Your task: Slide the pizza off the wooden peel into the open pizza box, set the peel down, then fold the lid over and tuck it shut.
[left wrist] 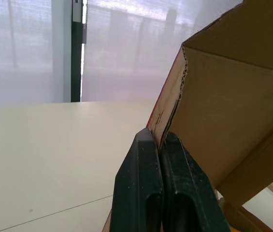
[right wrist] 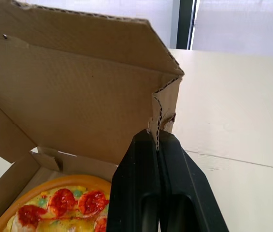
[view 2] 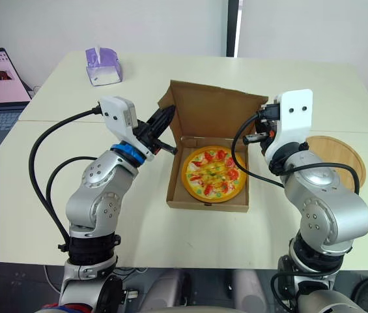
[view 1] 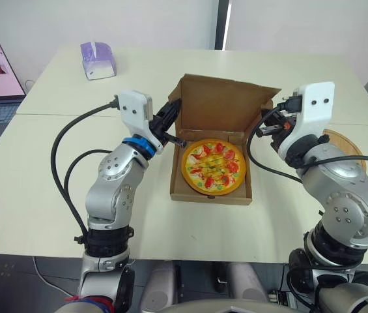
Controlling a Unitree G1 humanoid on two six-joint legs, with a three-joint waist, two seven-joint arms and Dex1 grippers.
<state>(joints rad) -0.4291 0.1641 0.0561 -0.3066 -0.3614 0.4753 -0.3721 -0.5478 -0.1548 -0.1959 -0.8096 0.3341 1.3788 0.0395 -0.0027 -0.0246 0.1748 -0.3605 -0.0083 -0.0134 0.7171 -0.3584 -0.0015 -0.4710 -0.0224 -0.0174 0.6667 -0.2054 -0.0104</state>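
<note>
Pinching one side flap each, our left gripper [left wrist: 159, 138] and right gripper [right wrist: 156, 138] hold the brown cardboard box lid [view 1: 226, 104] upright — round tomato-topped pizza [view 1: 213, 166] inside the box, round wooden peel [view 2: 340, 150] beside our right arm.

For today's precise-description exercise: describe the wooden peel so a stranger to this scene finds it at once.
Start at the pale table and find the open cardboard pizza box near its middle. To the robot's right of that box lies the wooden peel, flat on the table. It is the only round, light-brown wooden board there.
</note>
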